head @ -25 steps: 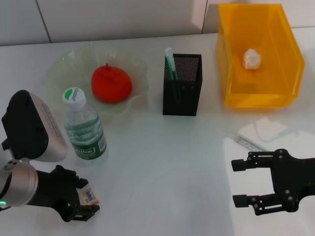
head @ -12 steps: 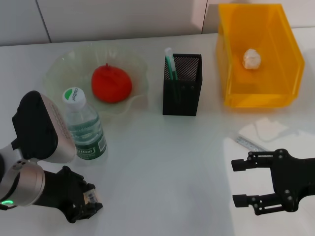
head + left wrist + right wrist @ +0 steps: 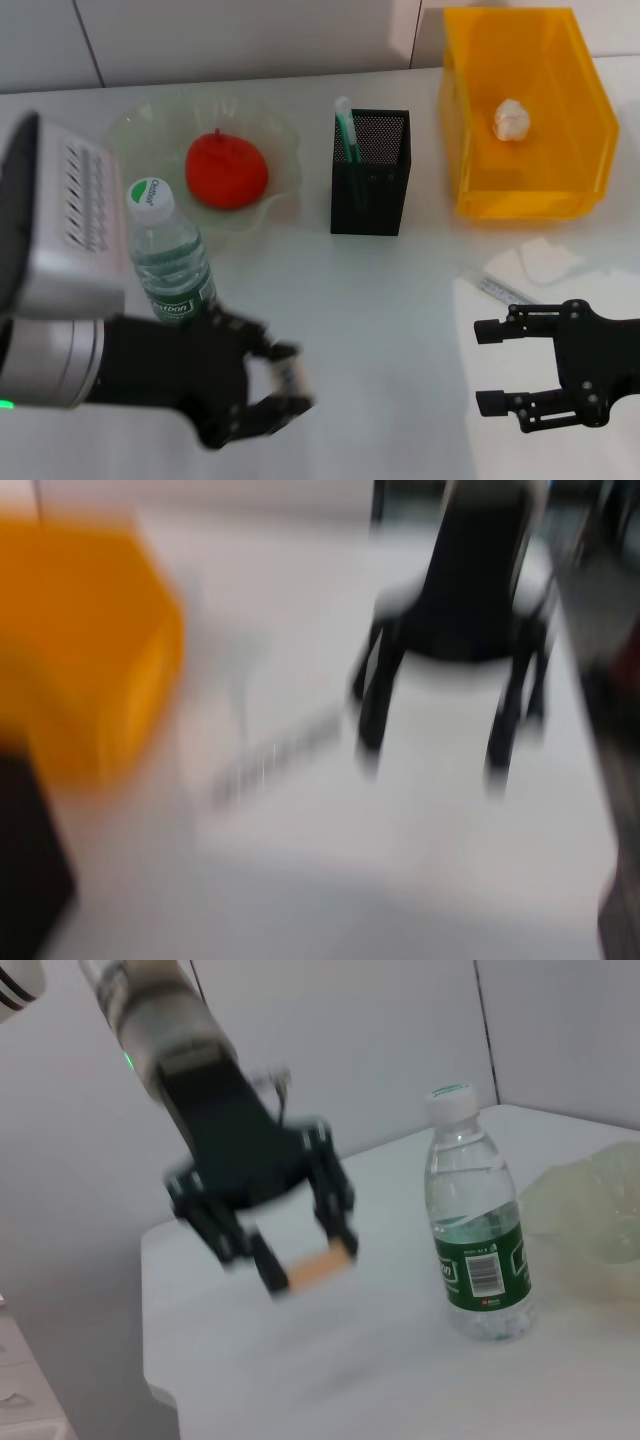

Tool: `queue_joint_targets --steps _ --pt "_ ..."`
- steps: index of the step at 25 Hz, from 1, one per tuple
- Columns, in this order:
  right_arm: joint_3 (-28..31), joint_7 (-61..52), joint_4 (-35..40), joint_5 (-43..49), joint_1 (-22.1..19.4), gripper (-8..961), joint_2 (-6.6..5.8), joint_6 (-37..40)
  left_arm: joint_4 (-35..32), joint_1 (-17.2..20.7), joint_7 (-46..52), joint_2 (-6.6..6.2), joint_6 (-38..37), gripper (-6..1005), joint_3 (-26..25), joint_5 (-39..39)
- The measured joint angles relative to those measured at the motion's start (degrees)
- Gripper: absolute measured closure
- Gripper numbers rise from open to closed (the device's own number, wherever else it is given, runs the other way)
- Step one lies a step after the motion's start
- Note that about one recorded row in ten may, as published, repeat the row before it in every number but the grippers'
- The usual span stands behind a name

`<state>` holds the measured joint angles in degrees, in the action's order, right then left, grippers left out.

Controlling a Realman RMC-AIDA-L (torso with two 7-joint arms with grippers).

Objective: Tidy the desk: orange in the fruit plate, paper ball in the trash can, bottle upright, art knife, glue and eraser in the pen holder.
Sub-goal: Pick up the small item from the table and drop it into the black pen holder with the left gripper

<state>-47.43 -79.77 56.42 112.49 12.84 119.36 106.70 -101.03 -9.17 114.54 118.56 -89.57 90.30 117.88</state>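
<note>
My left gripper is shut on a small eraser and holds it above the table's front, right of the bottle. The right wrist view shows that gripper with the tan eraser between its fingers. The bottle stands upright. The orange lies in the fruit plate. The paper ball lies in the yellow trash can. A green-and-white stick stands in the black pen holder. The art knife lies on the table beyond my open, empty right gripper.
A white sheet of paper lies by the art knife, in front of the trash can. The left wrist view is blurred and shows the trash can, the knife and my right gripper.
My left arm has swung right from the front left corner towards the table's middle, carrying the eraser. The right arm has not moved.
</note>
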Motion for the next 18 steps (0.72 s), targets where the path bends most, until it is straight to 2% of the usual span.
queue_joint_targets --steps 2,3,6,7,8,11,12,13,17,18 --pt "0.3 0.0 -0.2 0.0 0.1 179 0.00 0.0 0.2 -0.4 -4.6 0.15 3.8 572 -1.9 -11.9" --pt "0.3 0.0 -0.2 0.0 0.1 179 0.00 0.0 0.2 -0.4 -4.6 0.15 3.8 570 -1.9 -11.9" --pt "0.3 0.0 -0.6 0.0 0.1 180 0.00 -0.1 4.5 -2.8 -9.0 0.21 15.2 563 0.1 -18.5" --pt "0.3 0.1 -0.8 0.0 0.2 180 0.00 -0.1 7.1 -4.8 -9.6 0.23 23.0 561 2.5 -18.7" --pt "0.3 0.1 -0.8 0.0 0.2 180 0.00 -0.1 7.1 -4.8 -9.6 0.23 23.0 559 2.5 -18.7" --pt "0.3 0.1 -0.9 -0.1 0.2 180 0.00 -0.2 12.1 -9.0 -9.6 0.24 33.4 553 6.2 -17.6" --pt "0.3 0.1 -0.9 -0.1 0.2 180 0.00 -0.2 15.8 -12.8 -9.6 0.27 37.6 551 7.9 -16.3" --pt "0.3 0.1 -0.9 -0.1 0.2 180 0.00 -0.2 15.8 -12.8 -9.6 0.27 37.6 548 7.9 -16.3" --pt "0.3 0.1 -1.3 -0.1 0.5 180 0.00 -0.2 23.8 -19.7 -8.9 0.53 46.6 540 12.1 -11.7" --pt "0.3 0.1 -1.3 -0.1 0.5 180 0.00 -0.2 23.8 -19.7 -8.9 0.53 46.6 538 12.1 -11.7"
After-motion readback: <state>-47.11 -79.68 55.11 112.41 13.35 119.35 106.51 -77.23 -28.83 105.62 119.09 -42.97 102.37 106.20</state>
